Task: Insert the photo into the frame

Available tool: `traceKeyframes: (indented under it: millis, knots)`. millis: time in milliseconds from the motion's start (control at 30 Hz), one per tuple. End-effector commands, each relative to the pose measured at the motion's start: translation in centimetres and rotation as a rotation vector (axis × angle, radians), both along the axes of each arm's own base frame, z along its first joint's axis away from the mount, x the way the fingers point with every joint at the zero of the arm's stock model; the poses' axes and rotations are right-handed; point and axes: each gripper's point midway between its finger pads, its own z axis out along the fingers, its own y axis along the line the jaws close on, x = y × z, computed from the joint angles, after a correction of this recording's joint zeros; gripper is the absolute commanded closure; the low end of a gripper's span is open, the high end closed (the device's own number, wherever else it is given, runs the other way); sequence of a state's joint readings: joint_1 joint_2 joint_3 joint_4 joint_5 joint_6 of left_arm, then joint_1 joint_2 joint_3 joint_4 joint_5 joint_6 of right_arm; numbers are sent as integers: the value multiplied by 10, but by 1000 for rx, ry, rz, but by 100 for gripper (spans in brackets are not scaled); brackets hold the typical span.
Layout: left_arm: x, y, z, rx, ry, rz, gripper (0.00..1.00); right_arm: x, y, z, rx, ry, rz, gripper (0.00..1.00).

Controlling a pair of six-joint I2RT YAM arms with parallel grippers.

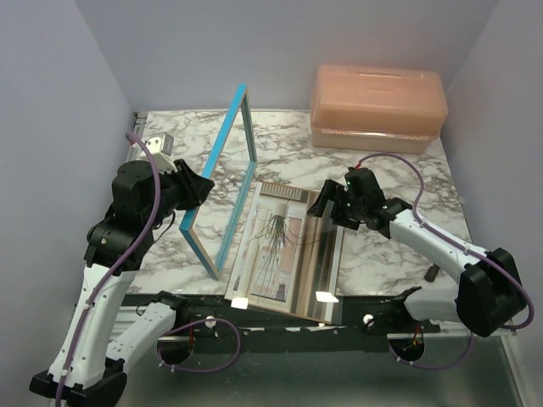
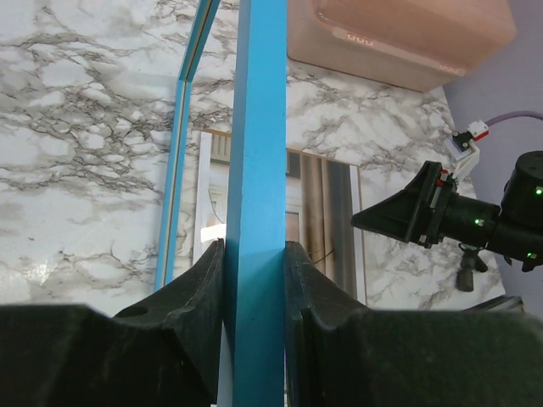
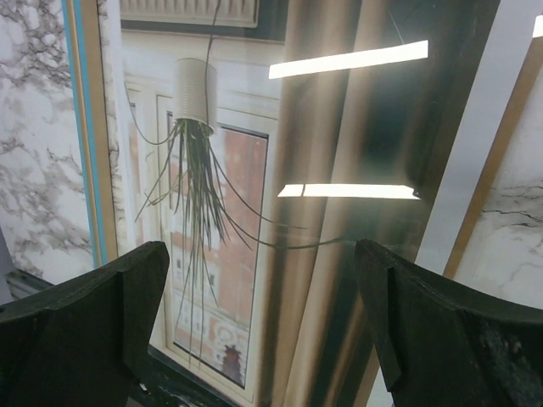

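The left claw (image 1: 202, 188) (image 2: 254, 254) is clamped narrowly on one rail of the frame (image 1: 215, 153) (image 2: 259, 127); in the left wrist view both pads press flat against the opposite faces of the blue rail. The frame stands on edge, slightly tilted, its lower corner near the front edge of the marble tabletop (image 1: 399, 170) and its upper corner pointing to 12 o'clock. In the top view it occupies the left half of the tabletop, at 10 o'clock from the photo (image 1: 276, 246). The right claw (image 1: 329, 210) (image 3: 259, 250) is spread wide and grips nothing; it hangs just above the right part of the photo, fingers apart on either side of the print's centre in the right wrist view. The photo (image 3: 204, 170) lies flat on the tabletop at centre front, long side running from 6 to 12 o'clock, not inside the frame. Its right portion is glossy and carries bright light reflections. A peach box (image 1: 377, 106) (image 2: 399, 34) sits at 1 o'clock from the photo, against the far wall, well apart from both claws.
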State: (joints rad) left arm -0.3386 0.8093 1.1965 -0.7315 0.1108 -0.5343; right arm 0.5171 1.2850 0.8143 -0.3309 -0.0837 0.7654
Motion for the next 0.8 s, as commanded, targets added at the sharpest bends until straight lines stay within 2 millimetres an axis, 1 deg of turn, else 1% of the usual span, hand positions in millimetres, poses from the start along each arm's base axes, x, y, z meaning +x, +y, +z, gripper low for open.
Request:
traceKeyframes:
  millis: [0,67,167,333,567,667,767]
  knots:
    - [-6,-10,-2,-126,71,-64,100,-8,-17,-22,-83,38,-22,0]
    - [-4,-7,-5,-140,84,-64,100,-11,-19,-28,-85,54,-31,0]
    - [1,2,-13,-144,107,-42,100,-17,-22,-37,-47,101,-32,0]
    - [9,13,-36,-165,155,-28,100,-23,-27,-49,6,153,-46,0]
    - [15,34,-66,-154,204,28,100,-32,-51,-68,3,225,-129,0]
    - [16,38,-77,-177,225,29,100,-34,-58,-72,-5,237,-152,0]
    - [16,38,-89,-178,250,30,100,-31,-62,-70,-14,230,-168,0]
